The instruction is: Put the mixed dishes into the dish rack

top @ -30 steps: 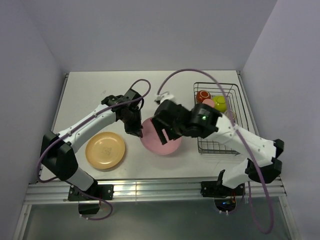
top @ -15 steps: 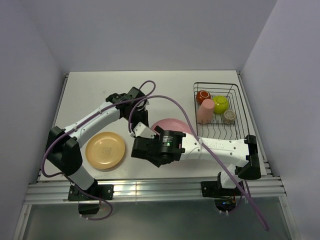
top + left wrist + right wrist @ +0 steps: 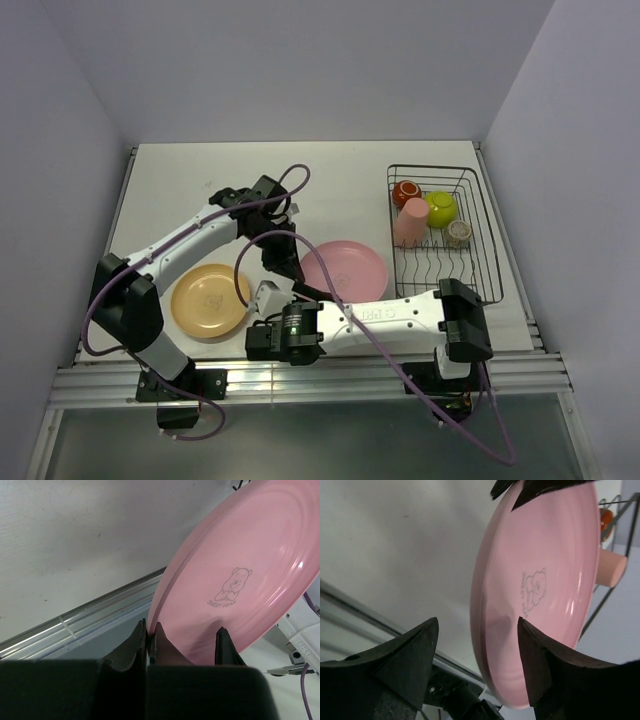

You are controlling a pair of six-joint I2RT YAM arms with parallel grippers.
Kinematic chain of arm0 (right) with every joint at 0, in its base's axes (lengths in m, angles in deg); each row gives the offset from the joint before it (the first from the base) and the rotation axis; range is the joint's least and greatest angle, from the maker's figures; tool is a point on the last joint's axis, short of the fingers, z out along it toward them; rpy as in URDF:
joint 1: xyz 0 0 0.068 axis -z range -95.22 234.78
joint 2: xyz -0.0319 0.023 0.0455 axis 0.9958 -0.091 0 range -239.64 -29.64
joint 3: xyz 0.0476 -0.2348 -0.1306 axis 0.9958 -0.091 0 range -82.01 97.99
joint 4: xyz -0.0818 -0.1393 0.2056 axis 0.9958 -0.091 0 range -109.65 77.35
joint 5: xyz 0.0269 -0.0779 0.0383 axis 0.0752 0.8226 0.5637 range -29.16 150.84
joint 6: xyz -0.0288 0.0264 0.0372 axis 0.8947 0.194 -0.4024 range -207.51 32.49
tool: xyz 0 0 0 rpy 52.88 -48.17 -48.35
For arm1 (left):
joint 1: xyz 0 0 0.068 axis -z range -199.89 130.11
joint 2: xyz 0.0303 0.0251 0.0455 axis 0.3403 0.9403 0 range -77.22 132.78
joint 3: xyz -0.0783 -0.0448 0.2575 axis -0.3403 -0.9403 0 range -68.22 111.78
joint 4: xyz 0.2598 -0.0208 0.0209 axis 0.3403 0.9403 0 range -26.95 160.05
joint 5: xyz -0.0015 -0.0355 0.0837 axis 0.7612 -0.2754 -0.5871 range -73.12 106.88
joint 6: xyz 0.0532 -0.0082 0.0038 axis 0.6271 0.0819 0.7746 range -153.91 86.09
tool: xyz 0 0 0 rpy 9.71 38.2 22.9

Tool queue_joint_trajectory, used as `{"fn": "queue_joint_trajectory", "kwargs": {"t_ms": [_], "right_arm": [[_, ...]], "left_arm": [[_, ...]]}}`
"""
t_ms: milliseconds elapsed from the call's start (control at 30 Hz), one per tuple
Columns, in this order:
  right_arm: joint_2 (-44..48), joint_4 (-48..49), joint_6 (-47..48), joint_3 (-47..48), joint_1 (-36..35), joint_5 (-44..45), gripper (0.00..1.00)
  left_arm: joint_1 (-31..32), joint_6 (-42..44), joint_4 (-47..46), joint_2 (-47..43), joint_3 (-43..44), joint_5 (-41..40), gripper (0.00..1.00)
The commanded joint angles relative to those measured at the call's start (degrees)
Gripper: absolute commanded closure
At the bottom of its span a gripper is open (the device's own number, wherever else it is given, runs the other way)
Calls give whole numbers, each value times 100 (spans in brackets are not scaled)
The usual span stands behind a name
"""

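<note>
White table [image 3: 200, 180], pink plate [image 3: 345, 268] tilted, face upward

Top looks down; wrists closely share pink plate [image 3: 240, 580].

A white table [image 3: 200, 180] fills the middle, boxed by pale lavender walls [image 3: 300, 70] at 9, 12 and 3 o'clock. An aluminium rail [image 3: 330, 382] edges it at 6 o'clock, with grey floor [image 3: 300, 440] beyond. The light is soft and even.

Small grey lettering "SWEET BEAR" on the face of the pink plate [image 3: 260, 545]
</note>
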Motion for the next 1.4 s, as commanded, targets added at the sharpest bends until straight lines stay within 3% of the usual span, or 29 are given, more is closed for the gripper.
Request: {"fn": "queue_joint_trajectory", "kwargs": {"t_ms": [0,100,233,267,300,367,633,733,767,833,867,967,1067,1200,1367], "right_arm": [[-199,-422,-513,274,-52,1073,30],[-313,-695,-829,441,-52,1433,50],[-287,-748,-988,425,-69,1671,65],[-252,-757,-1006,407,-69,1715,72],[-226,-757,-1023,372,-61,1820,89],[-155,-748,-1041,345,-61,1874,100],[266,-749,-1111,143,-34,1970,100],[425,-749,-1129,73,-17,2032,100],[486,-757,-1138,64,-8,2032,100],[556,-757,-1129,64,1,2041,100],[618,-757,-1129,81,10,2023,100],[802,-591,-989,38,1,1875,100],[1083,-275,-734,-85,10,1664,100],[1575,200,-357,-164,18,971,100],[2321,754,-338,-129,395,187,100]], "left_arm": [[-13,110,-90,-343,-93,291,100],[-21,119,-125,-396,-208,309,100],[-21,93,-187,-422,-261,362,100],[-30,93,-204,-414,-261,379,100],[-30,84,-213,-405,-235,414,100],[-30,84,-213,-387,-182,441,100],[-74,-48,-371,-299,3,766,99],[-92,-57,-301,-220,143,775,76],[-100,-48,-231,-211,187,705,58],[-135,-65,-161,-229,336,582,40],[-205,-74,-82,-255,450,364,34],[-451,-214,-72,-466,687,-76,29],[-750,-443,41,-747,960,-1006,27],[-979,-855,358,-1151,1663,-2928,25],[-1076,-1120,8,-2029,1595,-3953,21]]}}
